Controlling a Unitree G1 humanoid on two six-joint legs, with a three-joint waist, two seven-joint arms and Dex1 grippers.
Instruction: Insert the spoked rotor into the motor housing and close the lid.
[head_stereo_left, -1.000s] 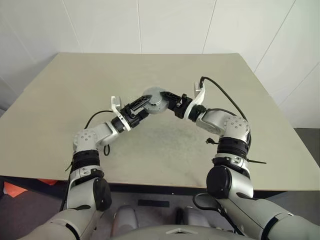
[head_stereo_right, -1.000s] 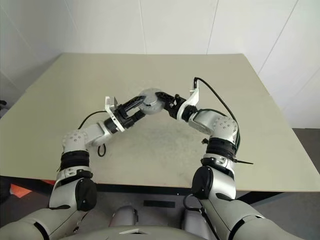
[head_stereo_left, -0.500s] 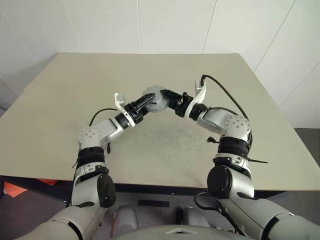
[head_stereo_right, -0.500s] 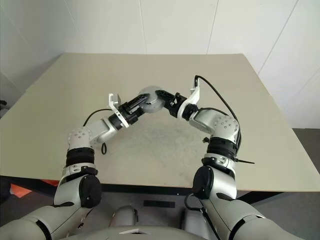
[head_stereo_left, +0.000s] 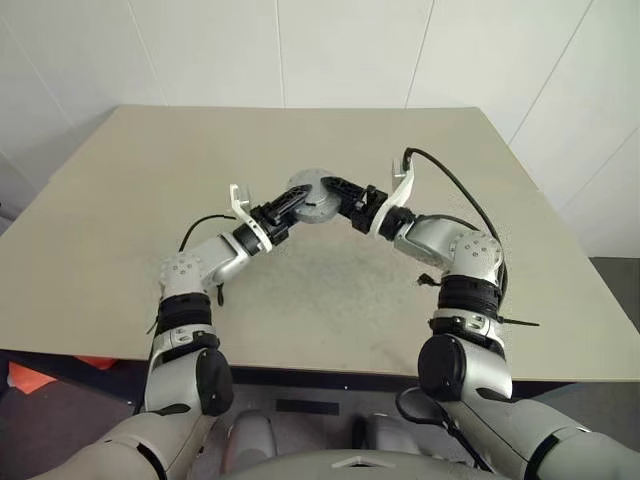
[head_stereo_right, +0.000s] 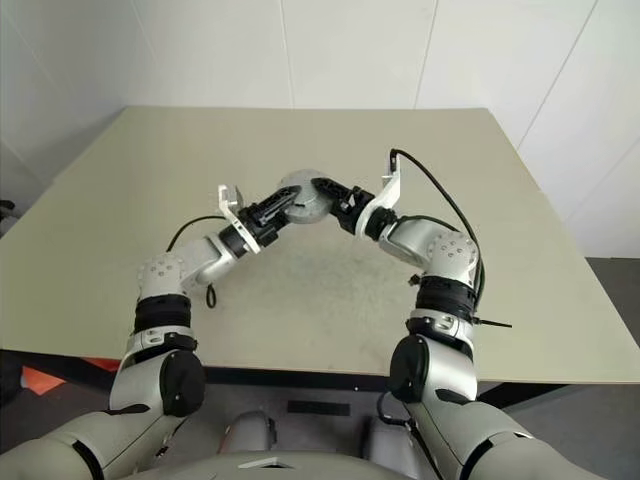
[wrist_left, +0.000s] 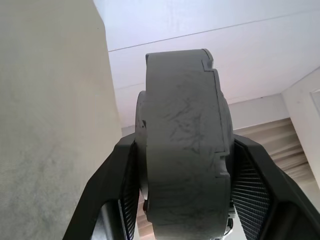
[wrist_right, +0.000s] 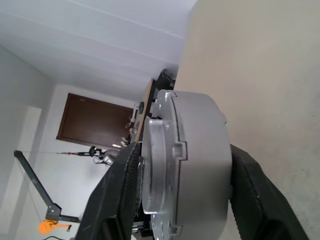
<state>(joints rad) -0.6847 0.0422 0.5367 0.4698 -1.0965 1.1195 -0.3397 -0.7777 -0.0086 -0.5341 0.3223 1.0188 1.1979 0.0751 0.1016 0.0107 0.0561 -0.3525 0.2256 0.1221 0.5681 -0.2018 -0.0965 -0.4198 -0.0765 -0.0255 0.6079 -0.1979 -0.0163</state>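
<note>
Spreading beneath both arms, the beige table (head_stereo_left: 130, 200) carries nothing loose; the closed grey assembly, the motor housing (head_stereo_left: 312, 196) with the lid (wrist_right: 159, 170) seated on it, hangs above its middle between the two grippers. A second ago the left gripper (head_stereo_left: 290, 203) stood wide beside it; now its fingers (wrist_left: 252, 187) press the rim on both sides. The right gripper (head_stereo_left: 340, 193) has its fingers (wrist_right: 122, 185) spread, barely clear. That reads as a handover to the left, with the spoked rotor presumably shut inside.

Silver arms, black joints; black-fingered end effectors; black cables.
</note>
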